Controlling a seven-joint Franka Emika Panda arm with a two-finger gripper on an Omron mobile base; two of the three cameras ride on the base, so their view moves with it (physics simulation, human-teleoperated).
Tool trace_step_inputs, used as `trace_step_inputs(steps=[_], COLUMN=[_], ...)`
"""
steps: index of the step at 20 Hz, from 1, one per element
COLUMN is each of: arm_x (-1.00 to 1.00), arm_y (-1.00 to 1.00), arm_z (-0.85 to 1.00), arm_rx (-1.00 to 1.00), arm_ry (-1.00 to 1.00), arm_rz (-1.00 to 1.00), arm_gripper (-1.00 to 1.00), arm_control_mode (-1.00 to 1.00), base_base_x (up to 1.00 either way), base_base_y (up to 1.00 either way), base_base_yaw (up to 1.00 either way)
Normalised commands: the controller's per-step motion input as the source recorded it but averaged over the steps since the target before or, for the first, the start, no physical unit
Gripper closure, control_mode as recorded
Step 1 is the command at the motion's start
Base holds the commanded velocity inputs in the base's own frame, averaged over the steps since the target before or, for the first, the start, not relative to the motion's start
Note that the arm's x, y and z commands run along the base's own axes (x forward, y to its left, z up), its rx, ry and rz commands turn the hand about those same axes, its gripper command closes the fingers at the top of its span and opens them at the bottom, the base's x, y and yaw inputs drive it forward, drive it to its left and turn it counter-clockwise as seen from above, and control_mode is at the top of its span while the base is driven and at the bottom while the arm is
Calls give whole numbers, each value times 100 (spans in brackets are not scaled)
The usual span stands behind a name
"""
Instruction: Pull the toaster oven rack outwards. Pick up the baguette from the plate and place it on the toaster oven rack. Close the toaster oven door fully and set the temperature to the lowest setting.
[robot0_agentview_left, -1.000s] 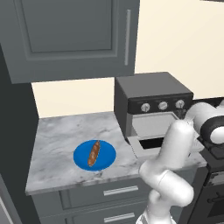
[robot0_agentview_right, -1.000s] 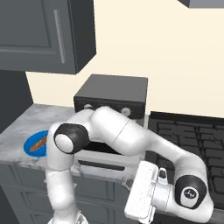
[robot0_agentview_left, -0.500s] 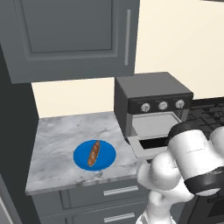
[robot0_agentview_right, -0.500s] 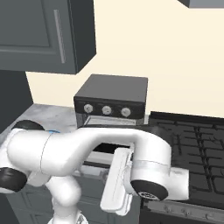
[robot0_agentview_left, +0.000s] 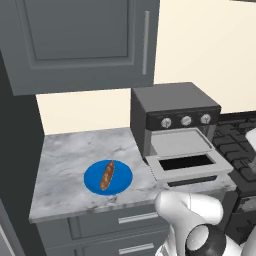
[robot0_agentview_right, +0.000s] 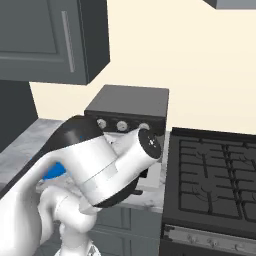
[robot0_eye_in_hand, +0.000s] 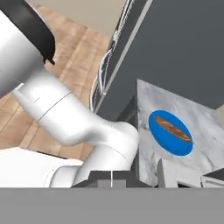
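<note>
1. Right up close, the white arm (robot0_agentview_left: 192, 222) fills the low foreground of the left base view, folded down in front of the drawers (robot0_agentview_left: 120, 220).
2. Jaws: tips barely show at the bottom of the hand view; they are pressed together, pinching nothing.
3. Marble desk (robot0_agentview_left: 70, 160) next, grey-veined, with dark cabinet fronts below.
4. Blue plate (robot0_agentview_left: 97, 182) sits on the desk near its front edge, left of the oven; also seen in the hand view (robot0_eye_in_hand: 159, 131).
5. Baguette (robot0_agentview_left: 107, 175) lies on the plate, slanted, touching nothing else; in the hand view (robot0_eye_in_hand: 173, 128) it runs across the plate's middle.
6. Oven door (robot0_agentview_left: 187, 167) is folded down flat, window facing up, hanging over the desk's front right part.
7. Rack (robot0_agentview_left: 180, 142) is pulled outwards over the open door, bare.
8. Toaster oven (robot0_agentview_left: 172, 112) stands at the back right of the desk, three knobs (robot0_agentview_left: 186, 120) in a row above the opening.
9. Black stovetop (robot0_agentview_right: 215, 175) is just right of the oven.
10. Grey wall cabinet (robot0_agentview_left: 80, 40) hangs above the desk, cream wall behind.
</note>
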Motion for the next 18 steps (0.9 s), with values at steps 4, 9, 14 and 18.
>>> trace_step_inputs(steps=[4,9,14,18], arm_x=[19,17,22,41], arm_y=[80,80,60,60], arm_z=[28,5,5,0], arm_rx=[-38,-33,-32,-29], arm_ry=[2,1,3,1], arm_rz=[0,3,18,29], arm_gripper=[100,100,100,100], arm_control_mode=[-100,-100,-100,-100], base_base_x=[0,0,0,0], base_base_y=[0,0,0,0], base_base_yaw=[0,0,0,0])
